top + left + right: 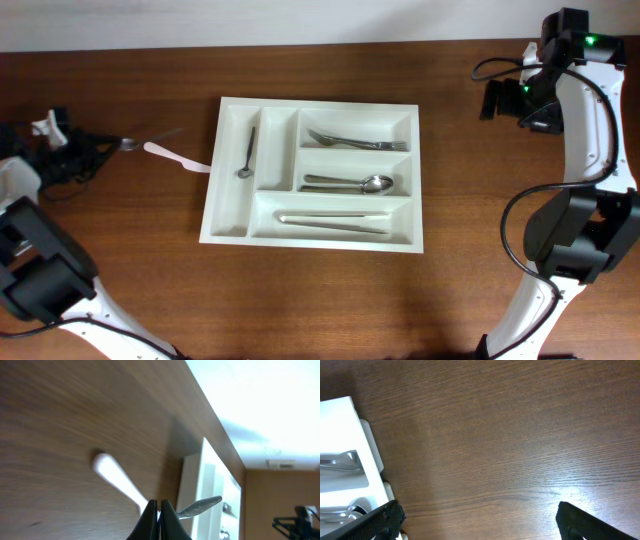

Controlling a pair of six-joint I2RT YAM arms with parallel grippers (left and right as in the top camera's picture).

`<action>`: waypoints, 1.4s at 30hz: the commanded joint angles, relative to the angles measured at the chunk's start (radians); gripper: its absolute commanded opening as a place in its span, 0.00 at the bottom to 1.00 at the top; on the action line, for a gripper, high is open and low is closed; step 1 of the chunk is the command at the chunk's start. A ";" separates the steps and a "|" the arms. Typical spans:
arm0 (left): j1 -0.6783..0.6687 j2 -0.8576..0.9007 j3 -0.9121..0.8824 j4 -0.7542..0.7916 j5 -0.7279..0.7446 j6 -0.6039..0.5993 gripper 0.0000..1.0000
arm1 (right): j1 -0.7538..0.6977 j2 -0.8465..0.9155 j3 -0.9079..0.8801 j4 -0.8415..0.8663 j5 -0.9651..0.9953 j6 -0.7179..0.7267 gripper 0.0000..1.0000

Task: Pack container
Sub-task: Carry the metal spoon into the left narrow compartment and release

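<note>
The white cutlery tray lies mid-table and holds a small spoon, a fork, a larger spoon and a pair of metal knives, each in its own compartment. My left gripper is at the far left, shut on a metal utensil whose handle points toward the tray. In the left wrist view the shut jaws pinch the utensil, with the tray beyond. My right gripper is open and empty at the far right, its fingers wide apart over bare wood.
A white plastic utensil lies on the table between my left gripper and the tray's left wall; it also shows in the left wrist view. The tray's right edge shows at the left of the right wrist view.
</note>
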 commanded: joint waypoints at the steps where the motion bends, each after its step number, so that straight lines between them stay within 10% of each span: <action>1: -0.098 -0.048 0.023 -0.003 0.047 -0.006 0.02 | 0.003 -0.015 0.010 0.001 0.002 0.005 0.99; 21: -0.526 -0.172 0.027 -0.077 -0.822 -0.160 0.02 | 0.003 -0.015 0.010 0.001 0.002 0.005 0.99; 42: -0.593 -0.191 0.111 -0.123 -0.882 -0.167 0.02 | 0.003 -0.015 0.010 0.001 0.002 0.005 0.99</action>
